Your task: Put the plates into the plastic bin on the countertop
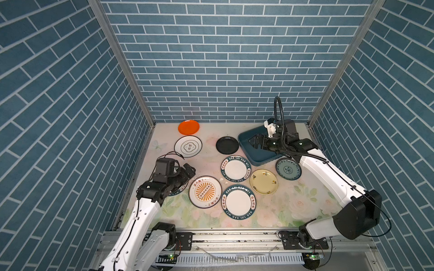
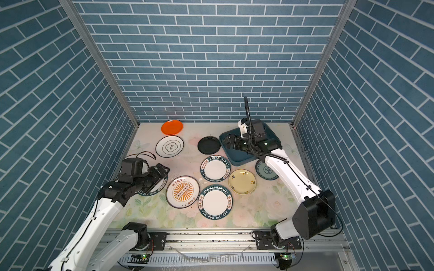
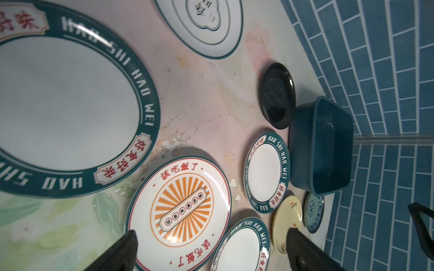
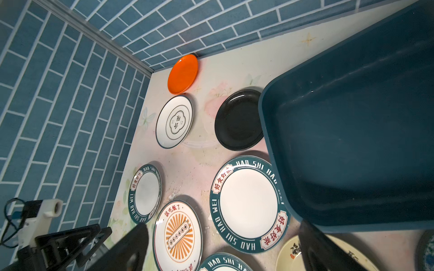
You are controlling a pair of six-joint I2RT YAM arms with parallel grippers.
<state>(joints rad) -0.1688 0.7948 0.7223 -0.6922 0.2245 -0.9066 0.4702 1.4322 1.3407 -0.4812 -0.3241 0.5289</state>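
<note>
Plates [image 1: 235,168] are lying on the counter [image 1: 293,206]. Left wrist view is showing the lettered plate [image 3: 70,101] (mostly hidden from above) just by the wide left claw [image 1: 190,169]; right claw [image 1: 253,142] is hanging wide over the plastic bin [image 1: 260,157].

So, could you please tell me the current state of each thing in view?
plastic bin: upright, empty.
plates: nine, all flat on the countertop, outside the plastic bin.
left gripper: open, empty, near the leftmost teal-rimmed plate.
right gripper: open, empty, over the plastic bin.
</note>
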